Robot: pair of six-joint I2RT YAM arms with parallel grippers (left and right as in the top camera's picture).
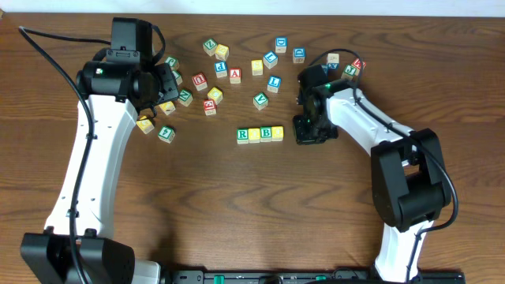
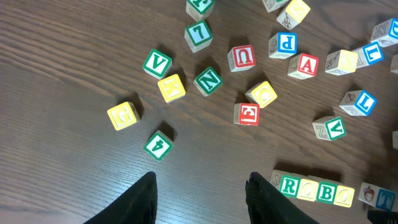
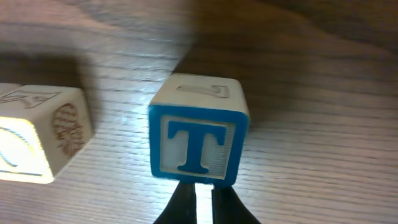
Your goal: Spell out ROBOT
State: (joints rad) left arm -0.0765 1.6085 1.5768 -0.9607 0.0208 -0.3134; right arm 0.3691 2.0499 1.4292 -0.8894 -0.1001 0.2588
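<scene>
Since R (image 2: 289, 185), a yellow cube (image 2: 306, 188), B (image 2: 326, 191) and a 2nd yellow cube (image 2: 344, 196) stand touching in 1 straight row on the table (image 1: 237, 221), only the blue-framed T cube (image 3: 199, 146) is left to join. It sits letter-up just beside the row's end, with a narrow gap showing between them. The right gripper (image 3: 202, 194) has its 2 fingers pressed together and holds nothing. Its tips lie at the side of T below the letter's foot, and whether they touch it I cannot tell. Closed tips suit nudging the cube into line rather than lifting it. The left gripper (image 2: 200, 186) hangs spread and empty near the loose cubes (image 2: 208, 81), probably held aside so that the row's end stays free for the other arm.
</scene>
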